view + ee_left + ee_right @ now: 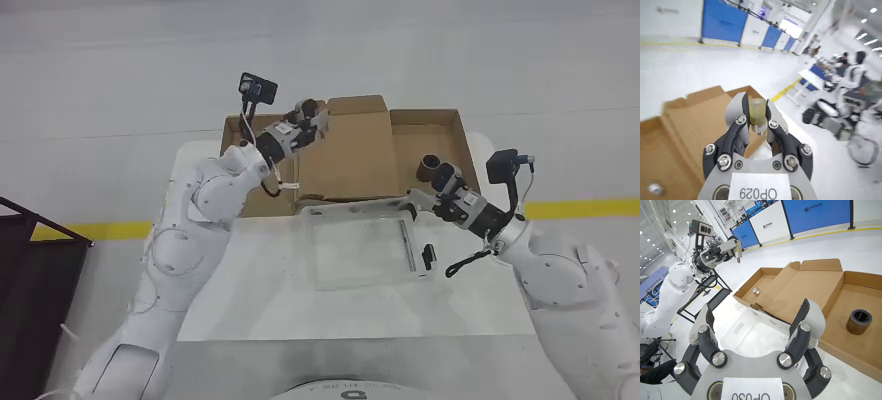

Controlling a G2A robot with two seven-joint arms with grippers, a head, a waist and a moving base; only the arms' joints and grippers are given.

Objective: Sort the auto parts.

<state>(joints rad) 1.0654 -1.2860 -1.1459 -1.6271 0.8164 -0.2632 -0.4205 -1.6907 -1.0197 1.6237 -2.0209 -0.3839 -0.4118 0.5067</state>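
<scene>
My left gripper (756, 102) is shut on a pale cylindrical part with a metal stud (757, 115). It holds the part in the air above the left cardboard box (250, 140). In the right wrist view the left gripper (736, 250) is raised high over that box. A silver ring (755, 291) lies in the left box (764, 281). A dark cylindrical bearing (858, 322) stands in the right box (848, 298). My right gripper (757, 311) is open with nothing in it. It hangs over the clear tray (738, 326), near the tray's far right corner (408, 215).
The two boxes sit side by side at the table's far edge, with an opened lid flap (350, 150) between them. A small black piece (428, 255) lies at the tray's right rim. Beside the table stands a black metal rack (30, 260).
</scene>
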